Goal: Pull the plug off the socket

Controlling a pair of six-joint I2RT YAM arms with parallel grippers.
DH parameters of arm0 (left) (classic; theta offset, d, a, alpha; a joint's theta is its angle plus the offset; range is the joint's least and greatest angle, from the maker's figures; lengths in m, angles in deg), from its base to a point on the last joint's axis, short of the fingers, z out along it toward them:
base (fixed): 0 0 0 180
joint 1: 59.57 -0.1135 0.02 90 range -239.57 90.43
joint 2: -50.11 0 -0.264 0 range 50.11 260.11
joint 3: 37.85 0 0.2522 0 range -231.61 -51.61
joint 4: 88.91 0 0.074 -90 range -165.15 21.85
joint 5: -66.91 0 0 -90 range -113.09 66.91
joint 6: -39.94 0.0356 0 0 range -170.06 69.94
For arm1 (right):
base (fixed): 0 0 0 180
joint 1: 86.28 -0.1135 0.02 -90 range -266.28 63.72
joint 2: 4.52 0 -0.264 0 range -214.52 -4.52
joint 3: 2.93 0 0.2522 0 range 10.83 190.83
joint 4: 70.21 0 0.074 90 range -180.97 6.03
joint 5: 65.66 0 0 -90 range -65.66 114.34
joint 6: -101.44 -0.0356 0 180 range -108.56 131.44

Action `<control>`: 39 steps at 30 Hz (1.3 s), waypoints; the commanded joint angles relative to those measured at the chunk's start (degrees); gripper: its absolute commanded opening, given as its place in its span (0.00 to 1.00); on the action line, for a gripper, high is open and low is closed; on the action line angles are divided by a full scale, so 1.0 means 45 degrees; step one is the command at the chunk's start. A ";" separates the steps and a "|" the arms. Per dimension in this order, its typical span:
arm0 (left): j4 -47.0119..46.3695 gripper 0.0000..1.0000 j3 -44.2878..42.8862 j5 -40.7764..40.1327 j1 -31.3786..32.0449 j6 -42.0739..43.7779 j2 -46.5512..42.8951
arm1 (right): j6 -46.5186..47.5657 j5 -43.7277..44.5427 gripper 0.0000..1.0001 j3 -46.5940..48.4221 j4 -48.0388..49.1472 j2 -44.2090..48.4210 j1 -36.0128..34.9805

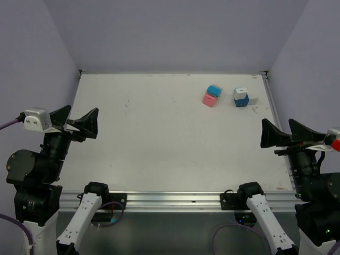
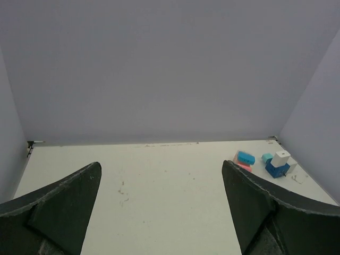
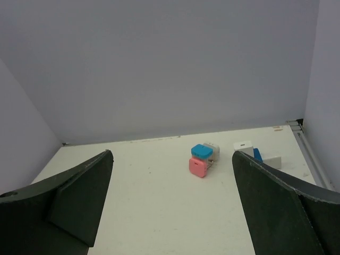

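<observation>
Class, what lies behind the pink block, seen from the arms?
A cyan block sits against its far side, with a whitish piece beyond; their joining faces are hidden.

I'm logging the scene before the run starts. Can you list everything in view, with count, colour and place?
pink plastic cube with cyan cap: one, pink and cyan, far right part of the table
pale grey piece: one, directly behind that cube
blue plastic block with white top: one, right of the pink cube, apart from it
white piece: one, against the blue block's right side
white table: one, faintly scuffed
metal rail: one, silver, along the near edge
lilac walls: three sides
left arm: one, black, left edge, jaws open, empty
right arm: one, black, right edge, jaws open, empty
</observation>
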 commanded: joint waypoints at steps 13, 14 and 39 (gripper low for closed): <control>-0.0193 1.00 0.0833 -0.0268 0.0051 -0.0019 0.0026 | -0.1048 -0.0043 0.99 -0.1197 0.0472 -0.0527 -0.0016; -0.0251 1.00 0.1046 -0.0268 0.0051 0.0019 0.0007 | -0.1068 -0.0063 0.99 -0.1276 0.0433 -0.0605 -0.0016; -0.2399 1.00 0.7141 -0.0247 0.0207 -0.0938 0.0085 | -0.0778 0.3310 0.99 -0.6922 0.5894 -0.8643 0.0062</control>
